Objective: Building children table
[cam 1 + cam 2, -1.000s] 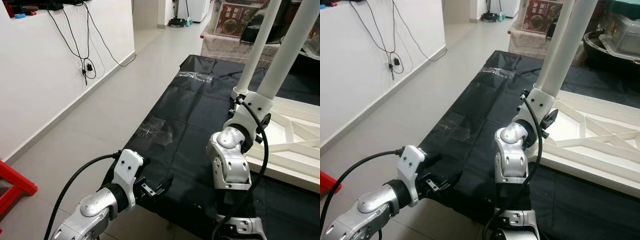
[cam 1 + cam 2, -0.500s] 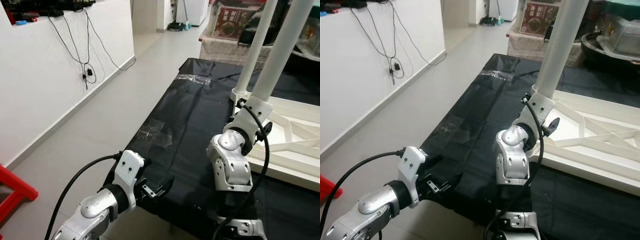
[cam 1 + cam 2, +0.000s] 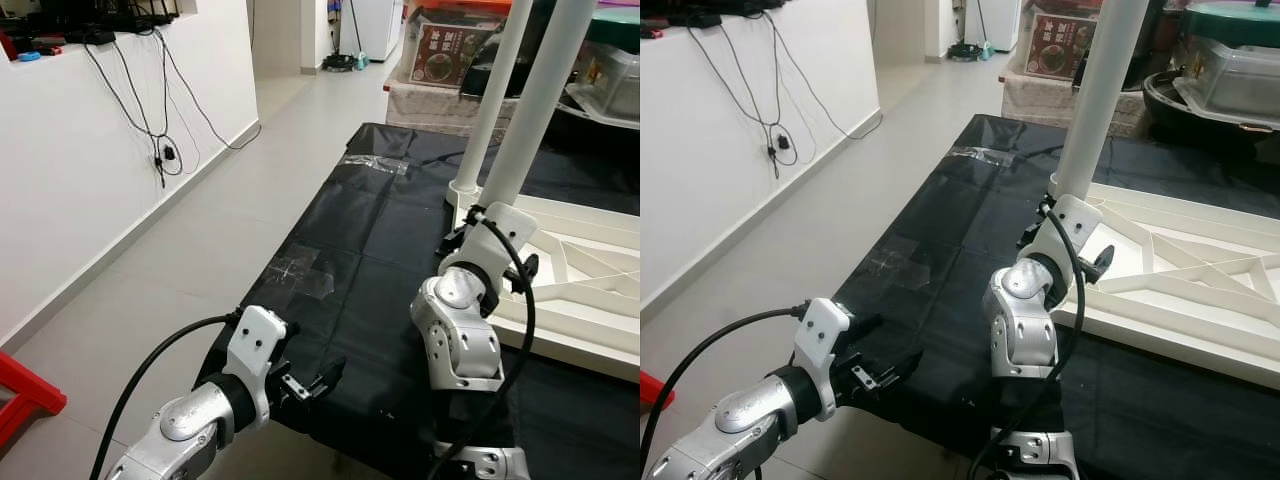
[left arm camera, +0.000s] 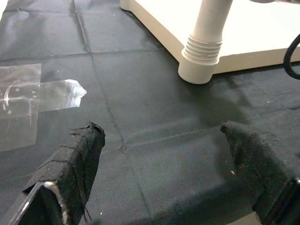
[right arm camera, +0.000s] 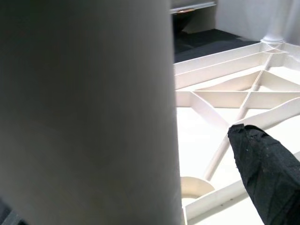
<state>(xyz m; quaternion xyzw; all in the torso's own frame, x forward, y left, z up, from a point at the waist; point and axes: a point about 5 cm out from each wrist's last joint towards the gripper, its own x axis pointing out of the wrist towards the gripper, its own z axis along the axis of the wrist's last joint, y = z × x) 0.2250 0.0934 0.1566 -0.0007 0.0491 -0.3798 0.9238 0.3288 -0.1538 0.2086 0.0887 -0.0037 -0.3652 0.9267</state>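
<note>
A white ribbed table top (image 3: 590,270) lies upside down on a black cloth (image 3: 370,230). Two white legs stand up from its two left corners, a thin one (image 3: 492,95) behind and a thick one (image 3: 532,100) in front. My right gripper (image 3: 488,205) is open partway up the thick leg. That leg (image 5: 89,108) sits close to the palm, and one black finger (image 5: 265,178) stands apart from it. My left gripper (image 4: 164,159) is open and holds nothing. It hangs low over the cloth's front-left edge, facing a leg's ribbed collar (image 4: 202,51).
Clear tape patches (image 3: 310,270) lie on the cloth. Grey tiled floor (image 3: 170,250) runs along the left by a white wall with hanging cables (image 3: 160,150). A red frame (image 3: 25,390) is at lower left. Boxes (image 3: 445,50) and a lidded container (image 3: 1230,50) stand beyond the cloth.
The whole picture has shifted as the head moved. The right gripper stays partway up the thick leg, and the left gripper keeps its place over the cloth's edge.
</note>
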